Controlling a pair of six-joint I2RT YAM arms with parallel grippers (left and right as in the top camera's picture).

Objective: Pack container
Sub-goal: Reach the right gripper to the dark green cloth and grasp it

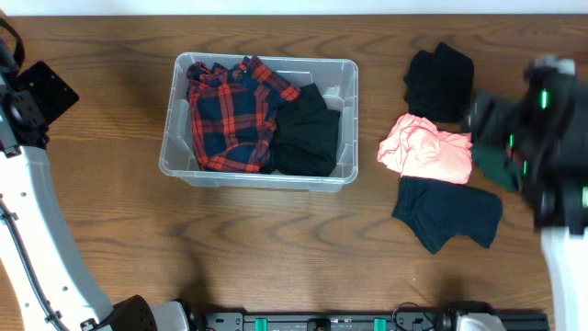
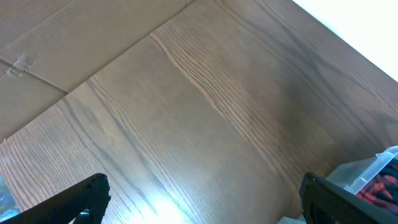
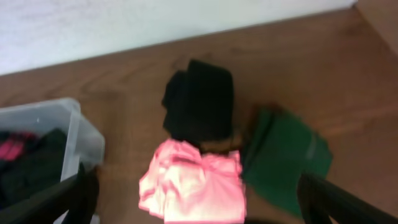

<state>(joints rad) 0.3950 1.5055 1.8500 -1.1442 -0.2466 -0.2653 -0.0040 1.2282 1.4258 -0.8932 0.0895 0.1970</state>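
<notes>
- Where the wooden table (image 1: 276,262) runs closest to the robot's base, a dark blue-green garment (image 1: 447,213) lies crumpled on the right side. Its far edge touches the pink garment (image 1: 425,147).
- At the table's left side, the left gripper (image 2: 208,200) has its two black fingertips (image 2: 84,194) set wide apart at the lower corners of the left wrist view. Only bare wood shows between them, so it holds nothing, and it is well apart from the loose clothes.
- Over on the right, the right gripper (image 3: 202,200) is spread just as wide and is empty, hanging above the loose garments. The pink garment shows between its fingertips in the right wrist view. From overhead the right arm (image 1: 542,138) is blurred.
- Left of centre stands the container (image 1: 257,177), a clear plastic bin with a thick rim, its long side running left to right. One corner shows at the lower right of the left wrist view, another at the left edge of the right wrist view.
- Inside it, a red-and-navy plaid shirt (image 1: 230,110) fills the left part and a black garment (image 1: 308,133) fills the right part, the two touching.
- The pink garment lies to the right of the container, apart from it.
- Just right of the pink one lies a dark green garment (image 1: 493,170), partly covered from above by the right arm.
- Farthest back, a folded black garment (image 1: 441,83) lies beyond the pink one, touching its far edge.
</notes>
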